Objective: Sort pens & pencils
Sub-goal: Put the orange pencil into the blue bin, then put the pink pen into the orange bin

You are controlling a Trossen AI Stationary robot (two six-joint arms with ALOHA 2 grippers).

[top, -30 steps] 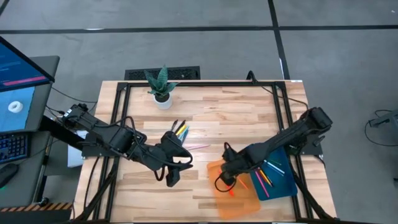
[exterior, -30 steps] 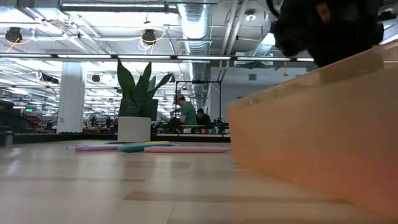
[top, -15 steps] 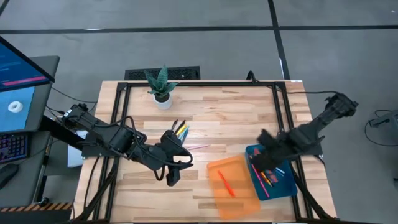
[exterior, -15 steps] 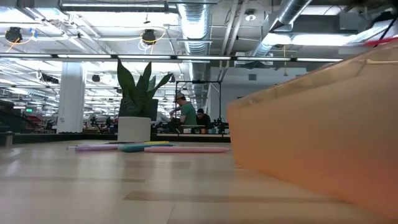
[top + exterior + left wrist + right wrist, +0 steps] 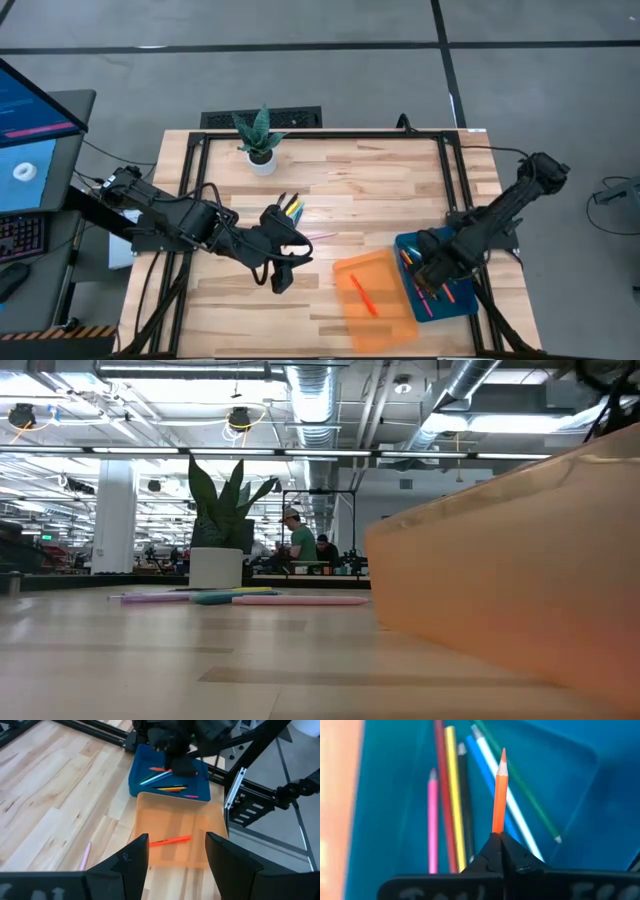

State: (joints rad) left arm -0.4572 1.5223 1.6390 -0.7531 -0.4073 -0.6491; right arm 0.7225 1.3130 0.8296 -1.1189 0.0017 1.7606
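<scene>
Partly hidden, right claw (image 5: 500, 851) (shut), orange pencil (image 5: 499, 795)

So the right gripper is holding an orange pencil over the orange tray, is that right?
Not quite. The right gripper does hold an orange pencil, but it is over the blue tray, above the pencils already lying there, not the orange tray. The right wrist view shows it.

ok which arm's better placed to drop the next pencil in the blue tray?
Right. Its pincer is shut on an orange pencil, directly over the blue tray. The left pincer is open and empty, near mid-table, facing the orange tray.
</scene>
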